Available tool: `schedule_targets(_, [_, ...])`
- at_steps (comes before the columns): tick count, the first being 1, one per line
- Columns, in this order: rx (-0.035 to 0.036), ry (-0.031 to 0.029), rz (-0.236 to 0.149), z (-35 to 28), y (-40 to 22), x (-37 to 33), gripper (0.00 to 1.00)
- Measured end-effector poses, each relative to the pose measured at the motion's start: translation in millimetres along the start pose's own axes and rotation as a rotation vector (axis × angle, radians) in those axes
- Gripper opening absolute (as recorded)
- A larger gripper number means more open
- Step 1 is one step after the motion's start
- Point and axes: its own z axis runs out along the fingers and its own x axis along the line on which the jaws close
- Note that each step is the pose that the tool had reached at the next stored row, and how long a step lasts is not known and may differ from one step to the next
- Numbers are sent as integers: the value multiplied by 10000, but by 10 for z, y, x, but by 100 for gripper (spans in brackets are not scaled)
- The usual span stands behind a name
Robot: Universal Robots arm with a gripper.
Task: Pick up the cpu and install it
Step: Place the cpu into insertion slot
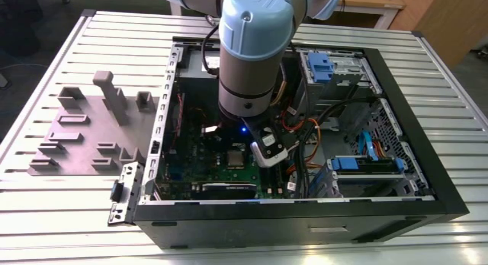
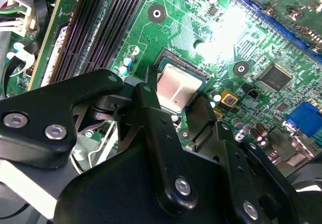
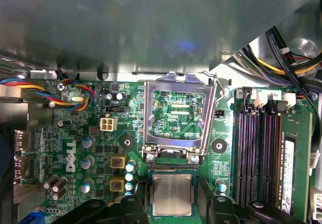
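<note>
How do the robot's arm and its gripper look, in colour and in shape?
The arm is a thick round silver-grey tube with a pale blue cap on its joint and a black band lower down. A small blue light glows near the wrist. The gripper is matt black, built of flat jointed links held by silver screws.

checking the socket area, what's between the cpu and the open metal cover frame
In the first wrist view a screwed-down hinge bar lies between the cpu and the open cover frame.
</note>
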Motion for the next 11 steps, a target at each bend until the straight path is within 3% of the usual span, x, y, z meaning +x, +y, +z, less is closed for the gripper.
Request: schedule_targets(11, [-2,0,134,4,0,0,47])
